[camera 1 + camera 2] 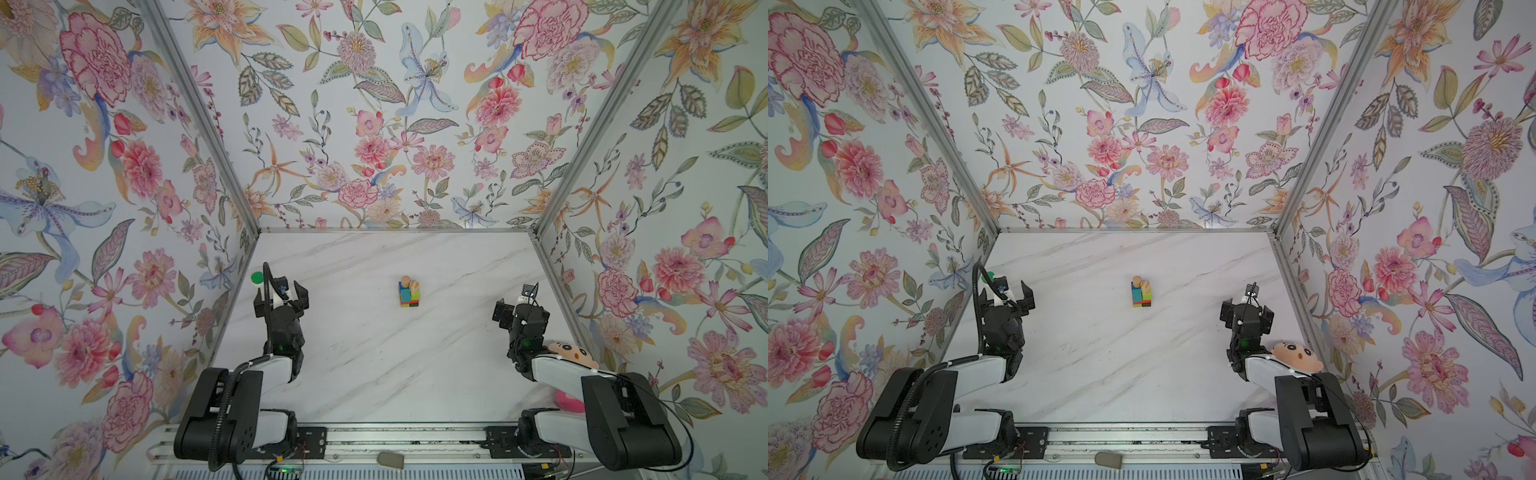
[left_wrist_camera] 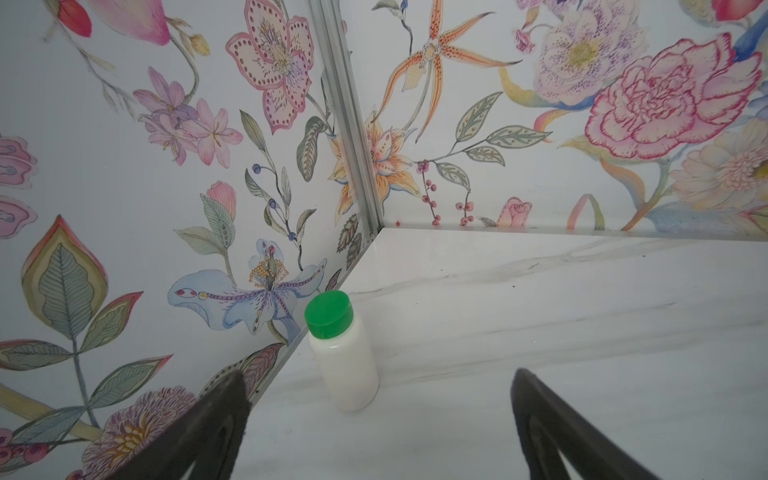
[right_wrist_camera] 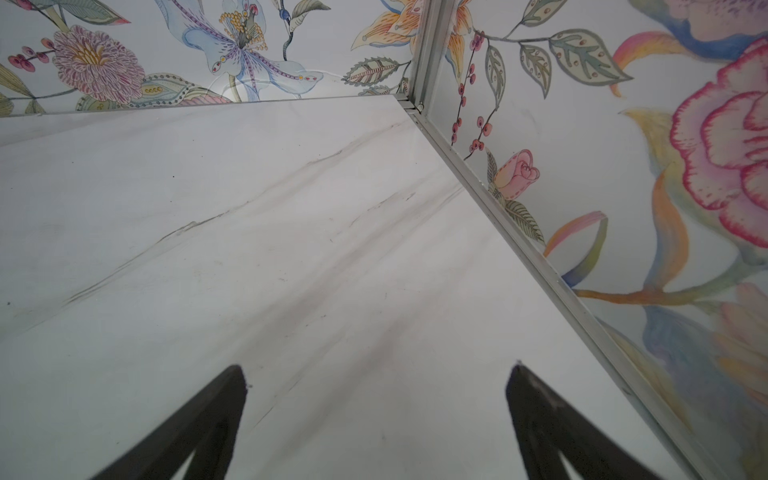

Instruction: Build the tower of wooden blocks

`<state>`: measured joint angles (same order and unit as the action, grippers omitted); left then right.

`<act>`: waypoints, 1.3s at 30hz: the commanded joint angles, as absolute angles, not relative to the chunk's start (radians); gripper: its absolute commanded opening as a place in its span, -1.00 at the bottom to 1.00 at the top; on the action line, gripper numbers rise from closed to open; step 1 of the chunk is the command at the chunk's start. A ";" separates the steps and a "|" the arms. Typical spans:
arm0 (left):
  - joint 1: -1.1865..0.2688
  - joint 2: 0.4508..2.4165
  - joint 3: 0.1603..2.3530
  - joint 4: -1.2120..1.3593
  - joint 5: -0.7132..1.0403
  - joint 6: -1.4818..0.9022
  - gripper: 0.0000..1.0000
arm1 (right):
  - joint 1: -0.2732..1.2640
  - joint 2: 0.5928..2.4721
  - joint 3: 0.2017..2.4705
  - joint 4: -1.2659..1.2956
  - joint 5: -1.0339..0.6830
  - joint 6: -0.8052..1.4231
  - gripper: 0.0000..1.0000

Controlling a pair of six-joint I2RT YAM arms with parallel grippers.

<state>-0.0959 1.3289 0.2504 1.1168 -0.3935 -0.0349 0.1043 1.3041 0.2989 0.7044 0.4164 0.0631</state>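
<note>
Wood block tower (image 1: 409,292) looks complete, standing between and well apart from the left gripper (image 1: 281,291) and right gripper (image 1: 517,306), both wide open and empty. Next move: likely just avoid bumping it.

Painted wood blocks (image 1: 409,294) – matt; marble-look worktop (image 1: 374,353) smooth, faintly glossy; bottle (image 2: 343,357) – smooth white plastic, green cap.

You see the tower (image 1: 409,294) standing upright near the middle of the marble table (image 1: 365,374) in both top views, a compact stack of blue, teal, green, red and dark brown wood blocks (image 1: 1141,296) topped by two tan rounded pieces (image 1: 406,280) side by side.
</note>
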 commanded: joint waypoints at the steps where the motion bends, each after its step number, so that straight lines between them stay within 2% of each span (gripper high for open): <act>1: -0.086 1.403 0.168 1.339 -0.349 -0.047 0.99 | 0.081 1.328 0.290 0.869 0.355 0.044 0.98; 4: -0.086 1.491 0.154 1.423 -0.341 -0.044 0.99 | 0.060 1.353 0.278 0.941 0.325 0.045 0.98; 8: -0.084 1.590 0.166 1.488 -0.317 -0.033 0.98 | 0.042 1.466 0.224 1.173 0.305 0.029 0.98; 11: -0.080 1.583 0.166 1.473 -0.305 -0.041 0.99 | 0.051 1.472 0.257 1.100 0.240 0.006 0.98; 13: -0.079 1.576 0.168 1.458 -0.282 -0.040 0.99 | 0.053 1.570 0.257 1.222 0.207 -0.021 0.98; 15: -0.078 1.580 0.175 1.441 -0.263 -0.029 0.99 | 0.046 1.527 0.279 1.094 0.197 0.001 0.98; 17: -0.076 1.578 0.211 1.403 -0.254 -0.028 0.99 | 0.032 1.558 0.272 1.171 0.169 -0.005 0.98; 19: -0.075 1.578 0.213 1.398 -0.251 -0.029 0.99 | 0.034 1.537 0.286 1.097 0.166 -0.003 0.98; 39: -0.075 1.577 0.207 1.409 -0.253 -0.026 0.98 | 0.051 1.548 0.283 1.128 0.198 -0.017 0.99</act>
<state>-0.0841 1.5742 0.1997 1.3884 -0.2649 -0.0364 0.0452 1.5429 0.2684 1.0977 0.1936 -0.0040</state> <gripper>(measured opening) 0.993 0.992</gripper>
